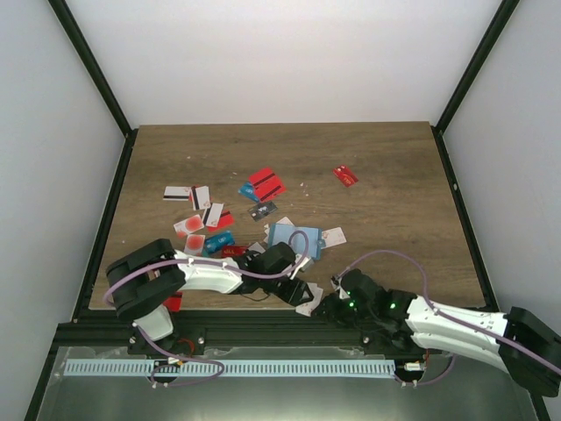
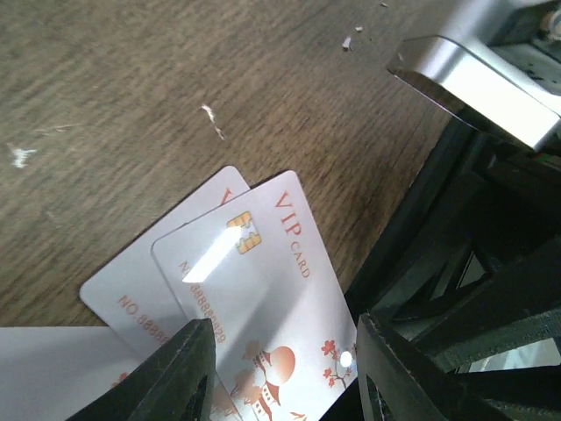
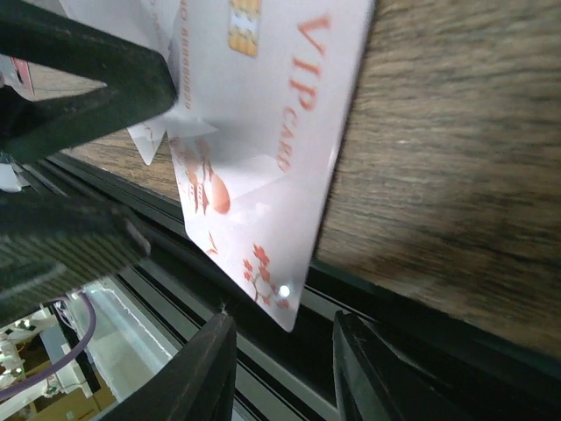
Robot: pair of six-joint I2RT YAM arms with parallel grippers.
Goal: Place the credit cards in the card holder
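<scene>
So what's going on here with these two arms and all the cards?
Both arms are bent low over the table's near edge, around a white VIP card. It lies on another white card, one corner hanging off the edge. The left gripper is open astride it. The right gripper is open just past the overhanging corner. Neither has hold of it. The card holder lies open mid-table, with more cards scattered around.

Credit cards [image 1: 266, 184] lie scattered near blue card holder [image 1: 282, 235].
</scene>
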